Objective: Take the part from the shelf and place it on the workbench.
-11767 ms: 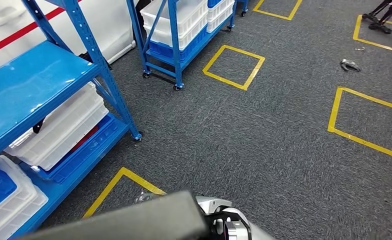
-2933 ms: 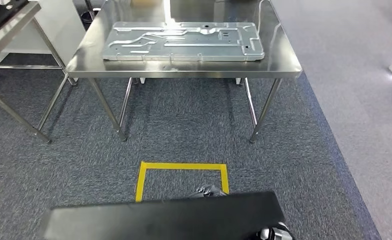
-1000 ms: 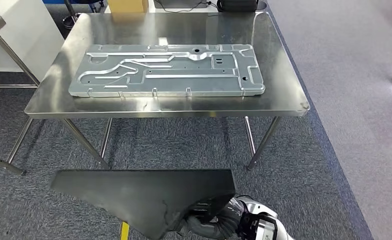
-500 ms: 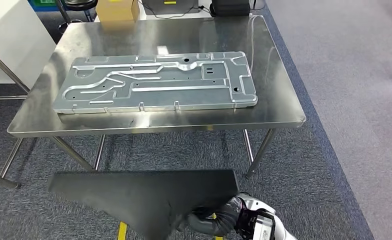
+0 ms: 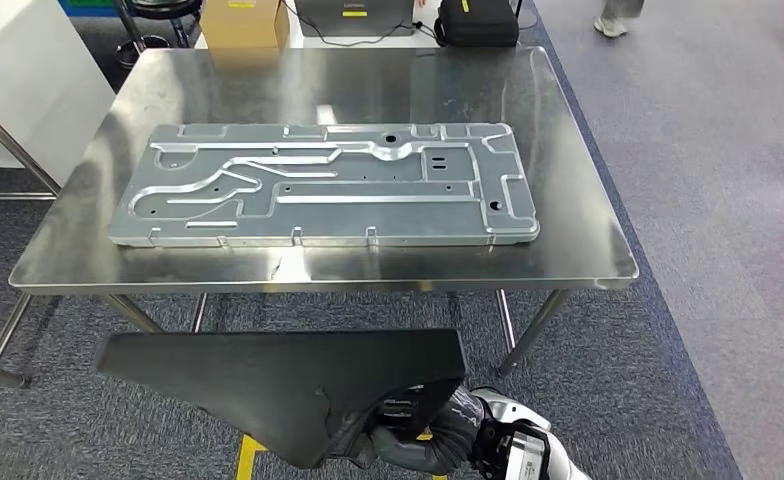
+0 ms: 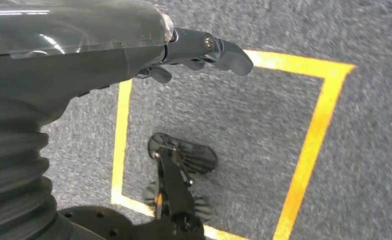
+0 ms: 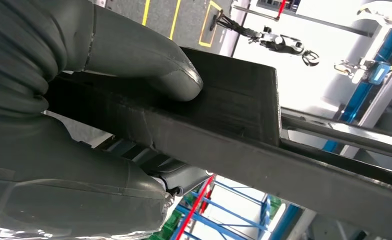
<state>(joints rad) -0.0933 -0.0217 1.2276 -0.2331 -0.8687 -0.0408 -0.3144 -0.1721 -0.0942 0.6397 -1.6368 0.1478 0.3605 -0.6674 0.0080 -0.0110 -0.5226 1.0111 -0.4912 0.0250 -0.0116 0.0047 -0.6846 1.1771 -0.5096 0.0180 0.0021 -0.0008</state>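
Note:
The part is a flat black panel (image 5: 278, 385), held low in front of me, short of the workbench's near edge. My right hand (image 5: 408, 432) grips it from below at its right end; in the right wrist view the thumb (image 7: 149, 60) presses on the panel (image 7: 234, 100). The workbench is a stainless steel table (image 5: 578, 255) straight ahead. A large stamped silver metal plate (image 5: 328, 185) lies across its middle. My left hand (image 6: 204, 47) hangs over the carpet with nothing in it, its fingers loosely apart.
A cardboard box (image 5: 243, 22), a grey case (image 5: 353, 15) and a black bag (image 5: 478, 20) sit behind the table's far edge. A white cabinet (image 5: 18, 80) stands at the left. A person's foot (image 5: 618, 15) is at the far right. Yellow tape (image 5: 248, 460) marks the carpet.
My view has swung from the blue shelves to the workbench and drawn closer to it. The black panel stays in my right hand, still low in front of me.

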